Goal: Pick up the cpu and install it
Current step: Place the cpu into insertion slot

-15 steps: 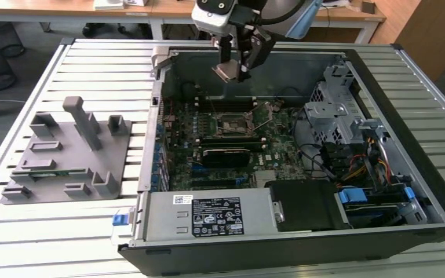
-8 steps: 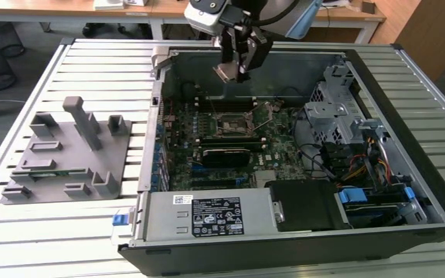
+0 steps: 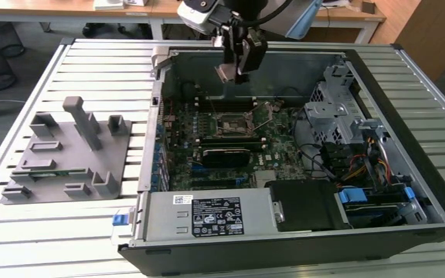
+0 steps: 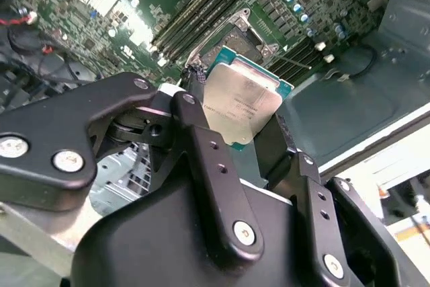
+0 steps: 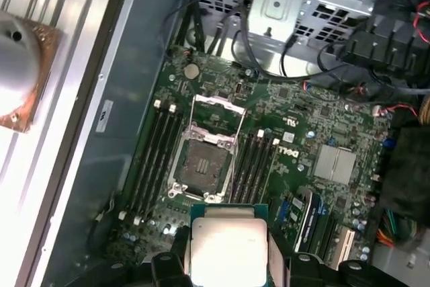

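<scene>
**Cpu (image 4: pixel 240 102) Gripped in Claw (image 4: pixel 236 126) Above Board**

The claw hangs over the far part of the open case (image 3: pixel 431 174), which lies on the slatted desk (image 3: pixel 91 69). Its two fingers (image 4: pixel 201 139) are closed partway onto opposite edges of the cpu and grip it between them. The cpu sits at the fingertips, with its metal top facing the wrist cameras. It is clear of the motherboard (image 5: pixel 295 132) below. In the first wrist view the socket (image 5: pixel 205 162) lies near the cpu, and its retaining frame is open. A grey fixture (image 3: pixel 68 156) rests on the desk to the exterior view's left of the case.
</scene>
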Available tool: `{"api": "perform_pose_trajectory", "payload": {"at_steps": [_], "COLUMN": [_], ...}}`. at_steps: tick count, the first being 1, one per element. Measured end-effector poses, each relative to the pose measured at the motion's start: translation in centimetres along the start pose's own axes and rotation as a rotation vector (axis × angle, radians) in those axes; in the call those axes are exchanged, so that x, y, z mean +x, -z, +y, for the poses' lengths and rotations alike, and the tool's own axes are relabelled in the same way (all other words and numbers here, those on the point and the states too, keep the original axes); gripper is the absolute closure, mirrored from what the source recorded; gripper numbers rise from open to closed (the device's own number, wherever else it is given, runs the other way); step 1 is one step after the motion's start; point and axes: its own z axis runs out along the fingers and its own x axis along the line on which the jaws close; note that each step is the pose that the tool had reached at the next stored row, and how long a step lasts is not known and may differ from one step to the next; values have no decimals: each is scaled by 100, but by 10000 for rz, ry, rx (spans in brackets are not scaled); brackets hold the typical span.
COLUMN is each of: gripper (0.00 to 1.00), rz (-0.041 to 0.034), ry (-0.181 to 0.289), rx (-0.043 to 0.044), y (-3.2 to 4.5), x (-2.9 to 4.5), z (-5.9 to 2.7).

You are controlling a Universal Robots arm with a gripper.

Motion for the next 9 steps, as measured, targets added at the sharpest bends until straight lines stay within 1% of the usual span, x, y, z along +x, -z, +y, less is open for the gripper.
{"api": "perform_pose_trajectory", "payload": {"at_steps": [3, 4, 8, 9], "gripper": [46, 46, 46, 46], "rz": [-27, -28, 13, 12], "ry": [-512, -580, -626, -668], "rx": [-23, -14, 178, 196], "y": [-9, -15, -64, -82], "x": [0, 9, 88, 95], "z": [0, 1, 21, 23]}}
